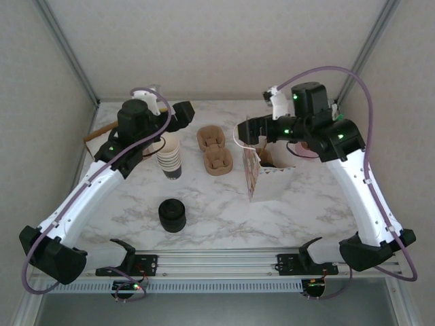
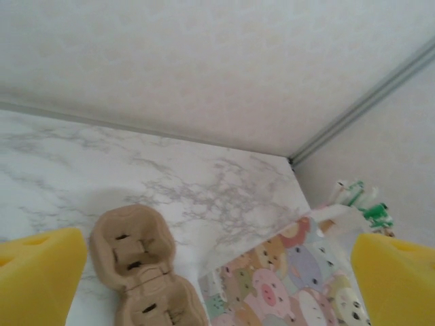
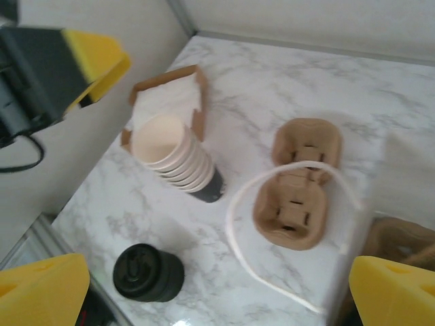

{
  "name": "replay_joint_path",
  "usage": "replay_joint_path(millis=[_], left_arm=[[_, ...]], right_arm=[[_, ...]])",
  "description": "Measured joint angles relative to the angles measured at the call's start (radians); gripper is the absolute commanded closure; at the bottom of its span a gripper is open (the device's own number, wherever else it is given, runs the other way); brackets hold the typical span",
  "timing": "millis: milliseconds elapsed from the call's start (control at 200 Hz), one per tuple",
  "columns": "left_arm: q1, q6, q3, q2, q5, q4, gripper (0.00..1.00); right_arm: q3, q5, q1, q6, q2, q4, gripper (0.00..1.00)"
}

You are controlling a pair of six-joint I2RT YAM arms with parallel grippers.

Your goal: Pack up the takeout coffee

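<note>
The takeout coffee is hidden from me. My right gripper (image 1: 243, 130) hovers open over the near edge of the pig-patterned paper bag (image 1: 262, 178). Nothing sits between its yellow pads (image 3: 41, 292). The bag's white handle loop (image 3: 231, 224) lies just under them. My left gripper (image 1: 183, 112) hangs open and empty at the back left, looking across at the bag (image 2: 292, 278). The bag stands upright with its mouth open, and I see only brown inside (image 3: 401, 244).
A lidless stack of cream-rimmed cups (image 1: 170, 157) stands centre-left. A squat black stack of lids (image 1: 172, 215) sits nearer the front. One pulp cup carrier lies between the cups and the bag. A brown cardboard holder with white paper (image 3: 170, 102) is behind the cups.
</note>
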Motion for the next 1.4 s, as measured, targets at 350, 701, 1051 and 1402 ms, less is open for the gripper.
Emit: replay_joint_path(millis=[350, 701, 1051, 1402], left_arm=[[0.212, -0.051, -0.018, -0.027, -0.079, -0.147, 0.00], [0.373, -0.043, 0.019, 0.108, -0.149, -0.285, 0.09], [0.461, -0.003, 0.120, 0.421, -0.253, -0.382, 0.21], [0.608, 0.056, 0.248, 0.640, -0.260, -0.436, 0.36]], right_arm=[[0.013, 0.008, 0.190, -0.019, 0.133, 0.034, 0.01], [0.175, 0.066, 0.260, -0.032, 0.352, 0.017, 0.01], [0.247, 0.265, 0.260, 0.011, 0.428, 0.007, 0.01], [0.246, 0.264, 0.260, -0.010, 0.428, 0.011, 0.01]])
